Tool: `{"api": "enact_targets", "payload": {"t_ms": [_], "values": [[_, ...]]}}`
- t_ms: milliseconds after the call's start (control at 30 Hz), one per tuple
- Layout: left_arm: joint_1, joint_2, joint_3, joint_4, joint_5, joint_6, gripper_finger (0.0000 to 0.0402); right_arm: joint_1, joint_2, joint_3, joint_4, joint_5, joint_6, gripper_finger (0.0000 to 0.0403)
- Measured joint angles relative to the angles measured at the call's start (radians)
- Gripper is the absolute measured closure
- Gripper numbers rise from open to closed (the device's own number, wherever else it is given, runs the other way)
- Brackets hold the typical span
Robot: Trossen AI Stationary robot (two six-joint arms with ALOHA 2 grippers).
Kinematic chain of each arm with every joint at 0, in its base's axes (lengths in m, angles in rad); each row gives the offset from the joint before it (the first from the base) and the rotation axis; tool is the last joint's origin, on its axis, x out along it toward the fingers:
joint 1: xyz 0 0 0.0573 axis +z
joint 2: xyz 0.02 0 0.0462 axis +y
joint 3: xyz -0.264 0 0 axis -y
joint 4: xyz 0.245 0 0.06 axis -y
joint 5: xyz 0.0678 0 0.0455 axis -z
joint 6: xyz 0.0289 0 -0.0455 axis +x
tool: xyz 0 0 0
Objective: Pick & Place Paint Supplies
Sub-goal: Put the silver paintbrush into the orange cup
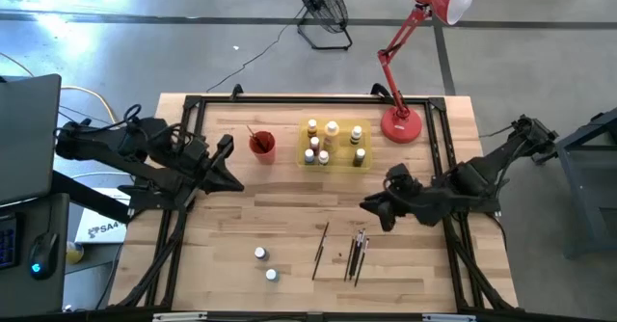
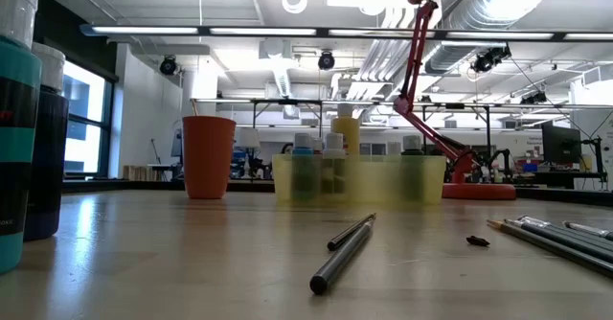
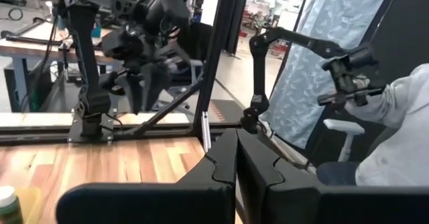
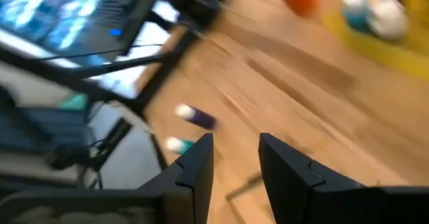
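Observation:
Two small white-capped bottles [image 1: 260, 254] [image 1: 271, 275] stand on the wooden table near its front edge; the low view shows them close up at the left [image 2: 17, 128]. To their right lie several thin dark paintbrushes [image 1: 321, 250] [image 1: 357, 254] flat on the wood, several of them in the low view [image 2: 345, 251]. More bottles [image 1: 333, 141] stand in the yellow tray [image 1: 339, 165] at the back. My right gripper [image 1: 369, 204] [image 4: 236, 158] hangs open above the table, right of the brushes, with nothing between its fingers. My left gripper [image 1: 234, 175] [image 3: 236, 167] is shut and empty at the table's left.
A red cup [image 1: 262, 146] holding a brush stands left of the tray. A red desk lamp [image 1: 403, 124] stands at the back right. A black frame [image 1: 318, 98] runs along the table's edges. In the left wrist view a person's pale sleeve [image 3: 395, 143] shows beyond the table.

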Motion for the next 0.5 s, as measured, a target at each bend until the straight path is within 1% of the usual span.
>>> {"api": "enact_targets", "payload": {"t_ms": [133,233,300,367,500], "values": [[-0.029,0.0,0.0,-0.044,-0.057,0.0,0.04,0.0,0.043,0.0,-0.187,-0.014,0.261,0.0292],[-0.043,0.0,0.0,-0.079,-0.1,0.0,0.04,-0.001,0.088,0.0,-0.27,-0.101,0.395,0.0292],[-0.044,0.0,0.0,-0.1,-0.113,0.0,0.04,-0.001,0.123,0.0,-0.283,-0.159,0.427,0.0292],[-0.042,0.0,0.0,-0.104,-0.116,0.0,0.04,0.0,0.155,0.0,-0.279,-0.192,0.438,0.0292],[-0.042,0.0,0.0,-0.1,-0.121,0.013,0.0401,-0.001,0.208,0.0,-0.282,-0.2,0.472,0.0292]]}}
